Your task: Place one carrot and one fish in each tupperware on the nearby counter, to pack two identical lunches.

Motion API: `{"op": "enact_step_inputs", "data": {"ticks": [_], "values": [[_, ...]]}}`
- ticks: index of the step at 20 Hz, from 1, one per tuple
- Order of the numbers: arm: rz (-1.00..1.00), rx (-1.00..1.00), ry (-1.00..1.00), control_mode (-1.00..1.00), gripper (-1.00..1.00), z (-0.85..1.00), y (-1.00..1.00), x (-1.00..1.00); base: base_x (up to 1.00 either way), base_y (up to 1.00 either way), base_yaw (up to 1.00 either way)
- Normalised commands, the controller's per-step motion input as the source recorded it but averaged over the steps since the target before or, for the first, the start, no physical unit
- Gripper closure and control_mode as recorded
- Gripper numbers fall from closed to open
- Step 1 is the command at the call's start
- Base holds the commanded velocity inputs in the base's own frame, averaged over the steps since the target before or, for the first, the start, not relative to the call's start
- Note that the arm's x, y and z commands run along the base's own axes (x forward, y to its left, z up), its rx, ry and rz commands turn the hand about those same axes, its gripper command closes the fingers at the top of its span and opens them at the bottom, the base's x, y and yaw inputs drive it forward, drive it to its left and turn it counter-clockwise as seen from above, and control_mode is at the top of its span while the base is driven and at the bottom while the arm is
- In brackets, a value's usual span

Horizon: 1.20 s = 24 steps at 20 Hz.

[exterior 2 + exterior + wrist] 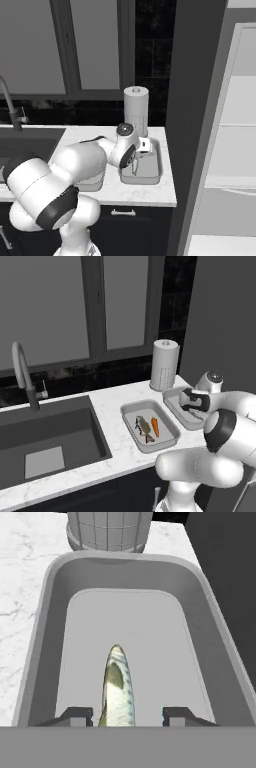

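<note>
Marble-white desk spanned the frame's middle, sink at left. Two grey tupperware sat at centre-right: the left one held a fish and carrot; the right one held another fish. Above it hung the claw, fingers spread, fish between them but not clamped.

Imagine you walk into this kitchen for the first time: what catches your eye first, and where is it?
The big white robot arm looms in front, its gripper poised over a fish in the right-hand tupperware near the paper towel roll. Beside it on the counter, the other tupperware holds a fish and a bright orange carrot.
</note>
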Motion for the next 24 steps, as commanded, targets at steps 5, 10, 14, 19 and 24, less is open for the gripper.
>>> {"op": "enact_step_inputs", "data": {"ticks": [5,10,14,19,24], "values": [[0.0,0.02,0.01,-1.0,-1.0,0.03,-0.1,0.28,0.0,0.0,0.0],[0.0,-0.03,-0.01,-1.0,-1.0,0.73,0.22,-0.9,0.0,0.0,0.0],[0.0,-0.16,-0.04,-1.0,-1.0,0.71,0.67,-1.0,0.0,0.0,0.0],[0.0,-0.15,-0.04,-1.0,-1.0,0.46,0.62,-1.0,0.0,0.0,0.0],[0.0,-0.07,-0.09,-1.0,-1.0,0.6,0.51,-0.98,0.0,0.0,0.0]]}}
